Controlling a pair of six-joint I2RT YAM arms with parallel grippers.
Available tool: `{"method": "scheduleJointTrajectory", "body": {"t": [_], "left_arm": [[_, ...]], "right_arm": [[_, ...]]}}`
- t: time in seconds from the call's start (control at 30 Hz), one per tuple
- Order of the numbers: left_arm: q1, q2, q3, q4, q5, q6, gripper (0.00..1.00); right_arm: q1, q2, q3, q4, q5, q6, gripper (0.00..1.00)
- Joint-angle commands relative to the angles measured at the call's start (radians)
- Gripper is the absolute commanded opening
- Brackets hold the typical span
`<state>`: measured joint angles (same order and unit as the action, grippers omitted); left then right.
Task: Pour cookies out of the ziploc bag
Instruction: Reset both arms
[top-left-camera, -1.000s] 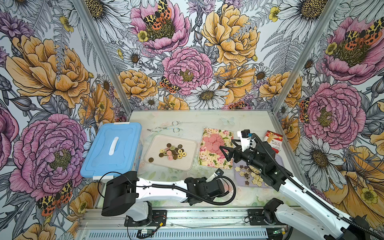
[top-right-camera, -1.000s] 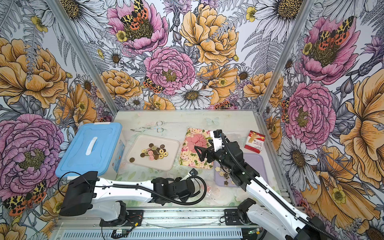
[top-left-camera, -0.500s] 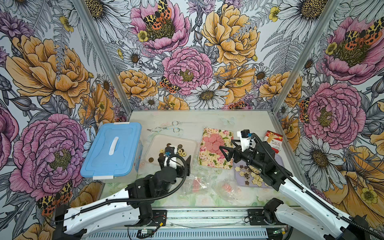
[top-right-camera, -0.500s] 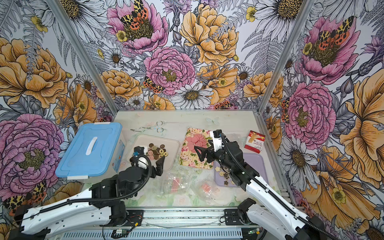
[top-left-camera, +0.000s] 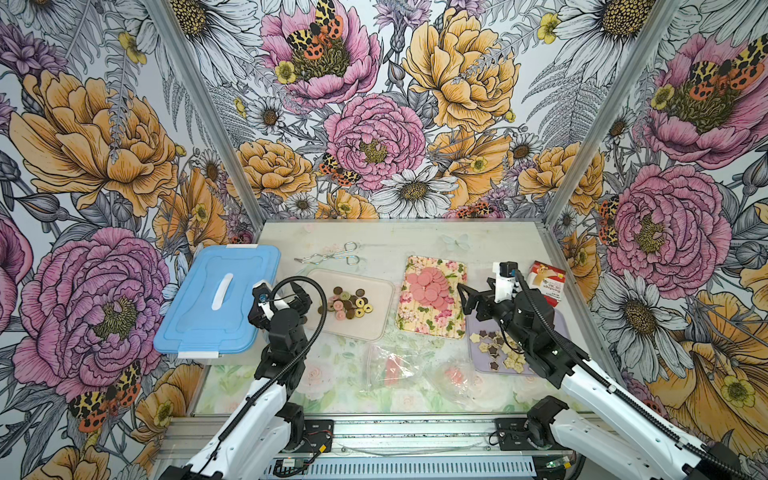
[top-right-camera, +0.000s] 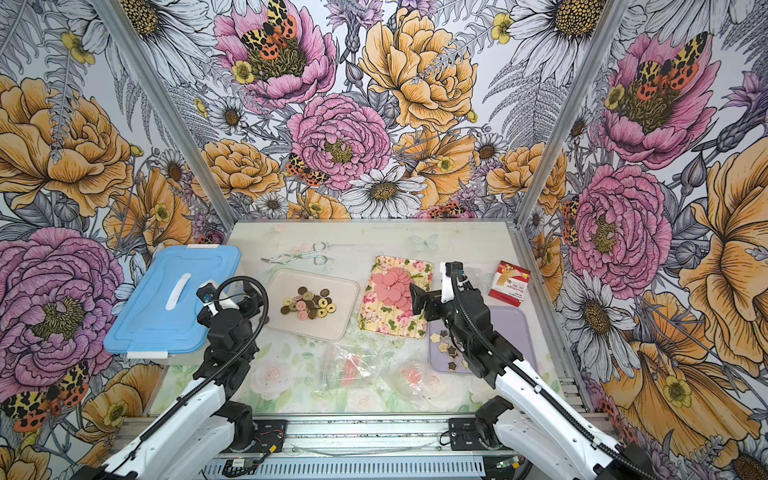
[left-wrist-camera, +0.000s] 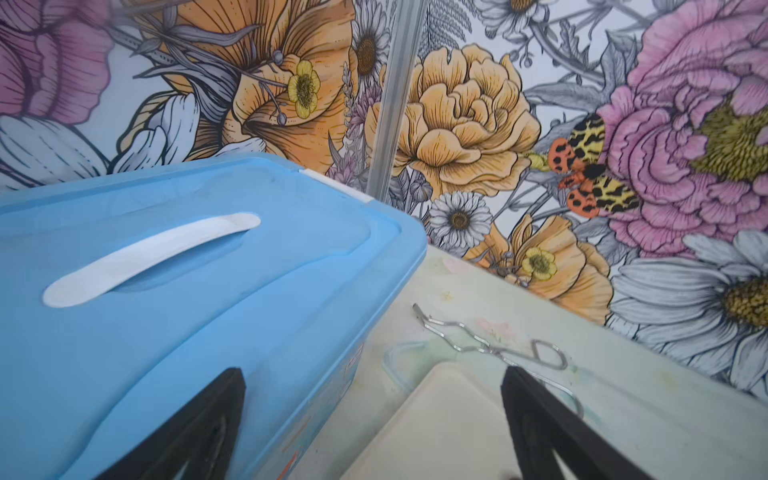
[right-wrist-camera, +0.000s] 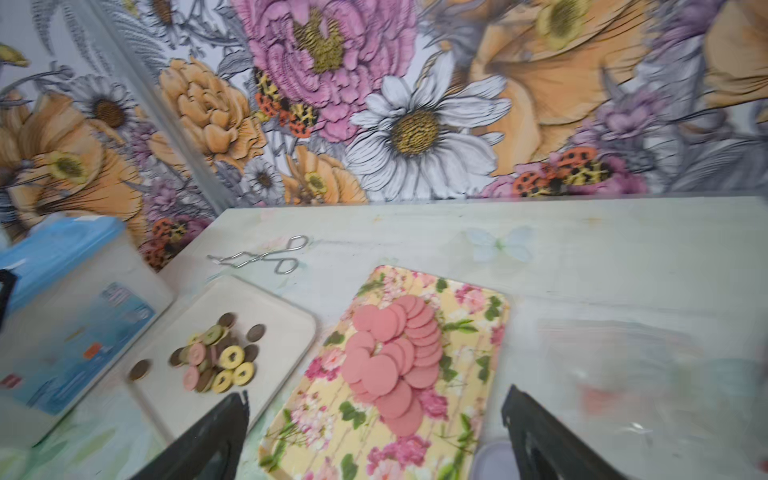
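Note:
Two clear ziploc bags (top-left-camera: 388, 365) (top-left-camera: 457, 376) lie flat near the table's front edge, each with a pinkish patch showing through. The cookies lie on three trays. Ring-centred rounds (top-left-camera: 347, 305) sit on the beige tray (top-left-camera: 374, 286). Pink discs (top-left-camera: 428, 286) are on the floral tray (top-left-camera: 428, 328). Star shapes (top-left-camera: 498, 351) are on the purple tray (top-left-camera: 478, 361). My left gripper (top-left-camera: 286, 291) (left-wrist-camera: 372, 374) hangs open and empty between the blue box and the beige tray. My right gripper (top-left-camera: 478, 291) (right-wrist-camera: 374, 399) stands open and empty over the floral tray's near right corner.
A blue-lidded box (top-left-camera: 220, 299) fills the left side. Metal tongs (top-left-camera: 332, 257) lie behind the beige tray. A small red and white carton (top-left-camera: 546, 282) sits at the right wall. Another clear bag (right-wrist-camera: 644, 365) lies right of the floral tray.
My left arm swung from lying across the table's front up to the beige tray's left edge, and its gripper opened. The bags at the front are now uncovered. The right arm barely moved.

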<state>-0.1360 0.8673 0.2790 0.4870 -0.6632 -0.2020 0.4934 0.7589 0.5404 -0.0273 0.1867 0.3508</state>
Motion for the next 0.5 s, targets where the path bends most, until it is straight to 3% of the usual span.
{"method": "scheduleJointTrajectory", "body": {"t": [0.0,0.1,0.17,0.2,0.23,0.33,0.47], "left_arm": [[0.104,0.202,-0.037,0.198,0.142,0.006,0.99],[0.126,0.433,-0.019,0.402,0.174,0.079,0.99],[0.174,0.566,-0.044,0.603,0.291,0.075,0.99],[0.199,0.58,-0.051,0.63,0.371,0.074,0.99],[0.194,0.559,-0.043,0.583,0.374,0.074,0.99],[0.184,0.571,-0.031,0.577,0.388,0.094,0.99],[0.179,0.619,-0.03,0.617,0.447,0.123,0.99]], "right_arm": [[-0.035,-0.173,-0.043,-0.005,0.335,-0.066,1.0],[-0.07,-0.356,-0.118,0.02,0.481,-0.126,1.0],[-0.097,-0.459,-0.172,0.074,0.519,-0.171,1.0],[-0.112,-0.491,-0.206,0.115,0.528,-0.186,1.0],[-0.125,-0.503,-0.233,0.151,0.523,-0.191,1.0],[-0.166,-0.422,-0.275,0.245,0.475,-0.189,1.0],[-0.194,-0.104,-0.235,0.343,0.443,-0.222,1.0]]}}
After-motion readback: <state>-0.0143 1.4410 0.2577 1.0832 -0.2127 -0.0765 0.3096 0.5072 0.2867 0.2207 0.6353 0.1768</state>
